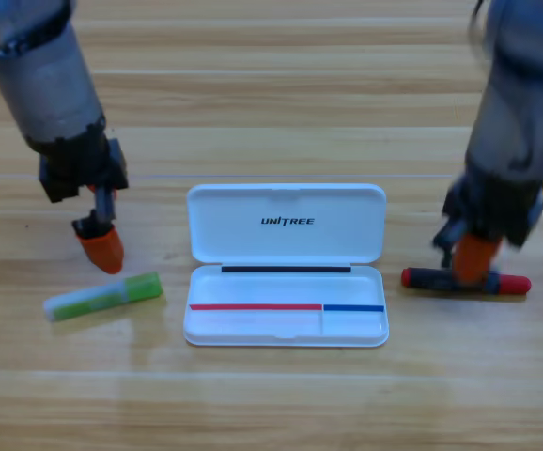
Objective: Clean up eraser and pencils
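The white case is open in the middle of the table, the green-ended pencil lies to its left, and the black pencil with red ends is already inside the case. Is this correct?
Not quite. In the high view the black pencil with red ends lies on the table to the right of the white case, under the right gripper. The case is open in the middle, and the green-ended pencil lies to its left, near the left gripper.

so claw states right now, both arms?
Left claw: above the green-ended pencil, holding nothing; open or closed cannot be told.
Right claw: above the black pencil; grip cannot be told.
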Action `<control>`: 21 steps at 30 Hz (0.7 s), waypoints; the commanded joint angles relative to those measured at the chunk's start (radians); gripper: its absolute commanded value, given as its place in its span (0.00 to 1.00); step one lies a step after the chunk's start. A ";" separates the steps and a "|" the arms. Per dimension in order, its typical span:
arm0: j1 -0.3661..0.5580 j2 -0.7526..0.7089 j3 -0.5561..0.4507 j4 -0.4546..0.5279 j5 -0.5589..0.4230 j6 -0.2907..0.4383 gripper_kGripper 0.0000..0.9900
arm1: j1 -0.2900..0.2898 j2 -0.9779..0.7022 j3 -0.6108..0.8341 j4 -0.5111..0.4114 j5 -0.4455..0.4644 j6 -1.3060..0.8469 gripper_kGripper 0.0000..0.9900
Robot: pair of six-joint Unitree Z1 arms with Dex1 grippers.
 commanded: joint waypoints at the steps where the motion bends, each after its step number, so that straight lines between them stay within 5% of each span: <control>1: 0.018 0.090 0.060 -0.071 0.009 -0.016 1.00 | 0.071 -0.008 -0.062 0.064 0.016 -0.278 0.00; 16: 0.018 0.071 0.249 -0.246 0.040 -0.019 0.98 | 0.129 0.222 -0.237 0.067 0.104 -0.525 0.00; 21: 0.018 0.050 0.306 -0.299 0.038 -0.020 0.90 | 0.129 0.261 -0.275 0.067 0.104 -0.528 0.00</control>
